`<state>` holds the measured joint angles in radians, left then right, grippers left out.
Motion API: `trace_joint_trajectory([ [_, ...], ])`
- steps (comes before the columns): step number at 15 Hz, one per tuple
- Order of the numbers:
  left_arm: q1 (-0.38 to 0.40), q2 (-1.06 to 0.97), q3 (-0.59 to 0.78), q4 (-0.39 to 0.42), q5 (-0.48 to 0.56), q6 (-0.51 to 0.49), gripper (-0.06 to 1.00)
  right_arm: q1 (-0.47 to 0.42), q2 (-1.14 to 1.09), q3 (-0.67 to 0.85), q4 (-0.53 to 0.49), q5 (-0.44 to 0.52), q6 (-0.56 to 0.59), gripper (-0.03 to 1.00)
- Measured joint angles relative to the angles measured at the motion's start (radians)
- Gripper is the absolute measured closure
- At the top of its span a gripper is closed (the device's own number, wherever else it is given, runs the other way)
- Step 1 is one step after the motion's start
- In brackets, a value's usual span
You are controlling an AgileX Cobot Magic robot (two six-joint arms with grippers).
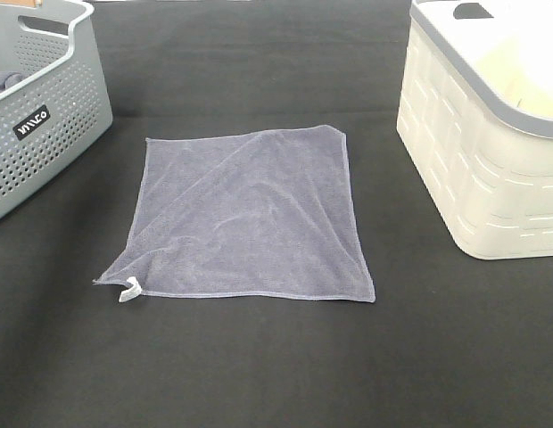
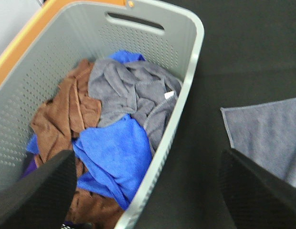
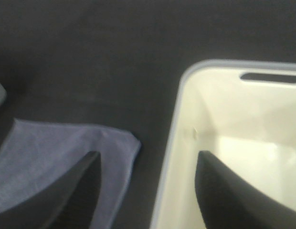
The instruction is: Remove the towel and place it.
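Black table (image 1: 259, 374): claws (image 2: 148, 191) agape, empty.

Left hand (image 2: 148, 191), right hand (image 3: 145, 191) open, empty.

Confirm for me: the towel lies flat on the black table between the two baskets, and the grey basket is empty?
Not empty. The left wrist view shows the grey basket holding brown, grey and blue cloths. The towel does lie flat on the black table between the two baskets.

Towel (image 1: 250, 218) flat between grey basket (image 1: 53, 134), cream bin (image 1: 473, 160).
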<state>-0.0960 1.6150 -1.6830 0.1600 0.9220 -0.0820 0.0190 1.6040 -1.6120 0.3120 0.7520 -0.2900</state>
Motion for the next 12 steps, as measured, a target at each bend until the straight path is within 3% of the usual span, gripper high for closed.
trace_joint_trajectory([
  [3,0.0,0.054,-0.12,-0.063,0.12,0.002,0.18,0.0,0.04,-0.156,-0.232,0.199,0.121,0.23],
  [7,0.0,0.053,-0.133,-0.085,0.272,0.0,0.18,0.0,0.043,-0.239,-0.349,0.417,0.132,0.17],
  [10,0.0,0.042,-0.133,-0.086,0.288,0.0,0.18,0.0,0.032,-0.215,-0.389,0.456,0.136,0.18],
  [12,0.0,0.005,-0.124,-0.112,0.288,0.0,0.18,0.0,-0.034,-0.119,-0.382,0.457,0.145,0.18],
])
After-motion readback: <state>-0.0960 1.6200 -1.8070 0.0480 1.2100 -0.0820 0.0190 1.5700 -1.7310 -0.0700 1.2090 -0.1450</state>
